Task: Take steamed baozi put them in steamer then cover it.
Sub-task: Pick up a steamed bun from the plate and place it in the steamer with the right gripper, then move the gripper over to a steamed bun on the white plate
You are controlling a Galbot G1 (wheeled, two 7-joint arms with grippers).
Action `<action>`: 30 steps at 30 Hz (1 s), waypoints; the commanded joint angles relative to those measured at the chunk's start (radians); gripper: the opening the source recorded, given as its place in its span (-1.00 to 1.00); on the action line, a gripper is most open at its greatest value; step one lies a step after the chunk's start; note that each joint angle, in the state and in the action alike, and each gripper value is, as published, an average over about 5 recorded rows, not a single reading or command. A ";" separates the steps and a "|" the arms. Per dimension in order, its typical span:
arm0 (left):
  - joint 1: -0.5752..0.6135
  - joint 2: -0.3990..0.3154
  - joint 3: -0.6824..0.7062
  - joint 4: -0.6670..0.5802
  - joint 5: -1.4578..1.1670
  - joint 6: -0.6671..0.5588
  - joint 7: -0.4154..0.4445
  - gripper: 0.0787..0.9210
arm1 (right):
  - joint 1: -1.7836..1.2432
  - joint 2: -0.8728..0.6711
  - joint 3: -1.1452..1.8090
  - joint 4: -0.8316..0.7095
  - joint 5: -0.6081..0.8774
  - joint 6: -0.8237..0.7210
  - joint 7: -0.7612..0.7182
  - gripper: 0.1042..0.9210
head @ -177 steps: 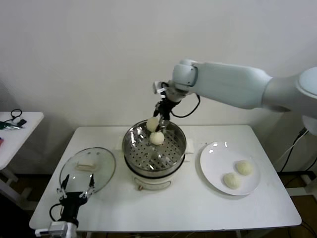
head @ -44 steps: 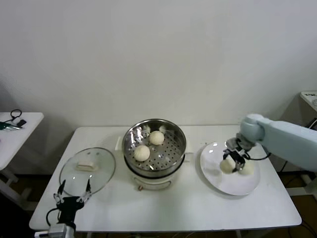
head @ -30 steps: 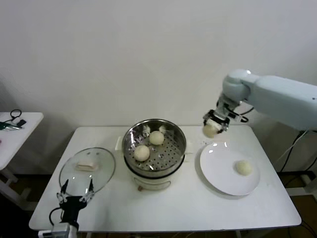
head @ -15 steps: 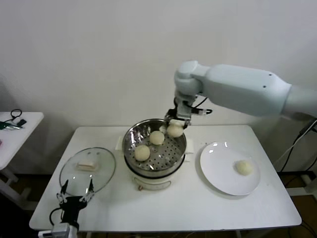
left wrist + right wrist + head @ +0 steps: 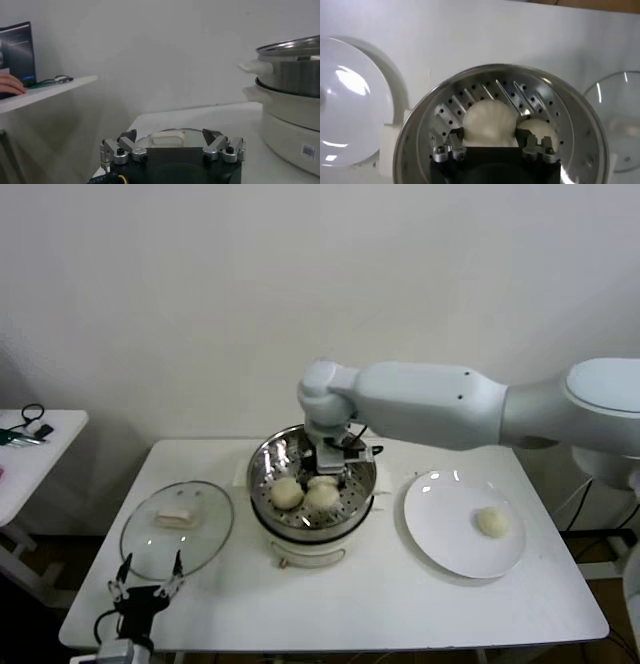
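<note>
The steel steamer (image 5: 262, 472) stands mid-table on its cream pot base. My right gripper (image 5: 334, 462) reaches down into it, shut on a baozi (image 5: 489, 121) that sits low over the perforated floor (image 5: 445, 117). Another baozi (image 5: 539, 129) lies right beside it. In the head view, baozi (image 5: 287, 492) cluster inside the basket, and one baozi (image 5: 491, 521) lies on the white plate (image 5: 445, 539). The glass cover (image 5: 200, 534) rests on the table left of the steamer. My left gripper (image 5: 145, 580) hovers open at the table's front left, just before the cover's handle (image 5: 170, 136).
A small side table (image 5: 35, 446) with dark items stands off to the left; in the left wrist view a hand (image 5: 10, 85) rests on it. The steamer (image 5: 295, 75) rises beside the left gripper's view. Table edges run close to the cover and plate.
My right arm swung left and lowered the baozi from above the steamer's rear right rim down into the basket. The left arm sank a little.
</note>
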 commanded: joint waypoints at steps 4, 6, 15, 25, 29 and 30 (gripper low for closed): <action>-0.005 0.001 -0.001 0.011 -0.009 -0.001 0.000 0.77 | -0.042 0.032 -0.008 0.005 -0.001 0.011 -0.007 0.41; -0.006 0.001 -0.001 0.014 -0.009 -0.001 0.000 0.77 | -0.045 0.029 -0.007 0.006 -0.004 0.010 -0.008 0.41; -0.005 0.003 -0.003 0.023 -0.009 -0.003 -0.001 0.77 | -0.051 0.022 0.000 0.000 -0.011 0.009 -0.006 0.71; 0.001 0.007 -0.009 0.024 -0.010 -0.008 -0.001 0.77 | -0.001 -0.018 0.053 -0.013 0.009 0.006 -0.020 0.76; 0.003 0.012 -0.011 0.019 -0.014 -0.008 -0.002 0.77 | 0.063 -0.084 0.053 -0.019 0.085 -0.039 -0.025 0.76; 0.003 0.013 -0.012 0.016 -0.014 -0.007 -0.002 0.77 | 0.083 -0.107 0.044 -0.023 0.113 -0.059 -0.022 0.76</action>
